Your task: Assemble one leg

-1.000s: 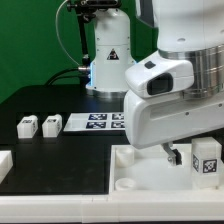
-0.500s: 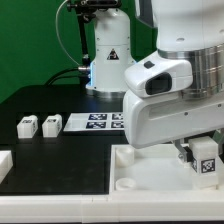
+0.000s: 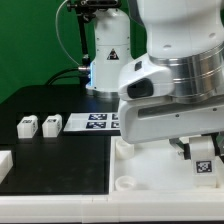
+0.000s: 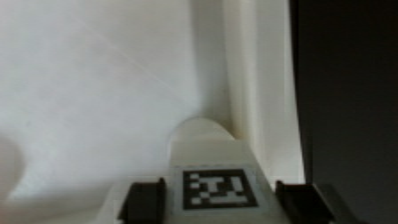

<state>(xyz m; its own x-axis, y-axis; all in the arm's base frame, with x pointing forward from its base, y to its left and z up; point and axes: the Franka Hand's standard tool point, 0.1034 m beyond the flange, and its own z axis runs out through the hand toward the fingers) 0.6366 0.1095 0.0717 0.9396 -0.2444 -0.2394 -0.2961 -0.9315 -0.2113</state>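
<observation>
While hanging over white tray piece [image 3: 130, 172], grips leg [image 3: 204, 166] tight in hand [image 4: 217, 205].
Sits at 4 o'clock in exterior view, tag outward, pinched between both fingers [image 4: 139, 202]; shows spare legs [image 3: 27, 125] on worktop [image 3: 60, 150] at 9 o'clock.

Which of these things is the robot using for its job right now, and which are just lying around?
In the job: the leg, held by the end effector; the white tray-like piece.
Just lying about: a spare leg, another spare leg, the marker board.
</observation>
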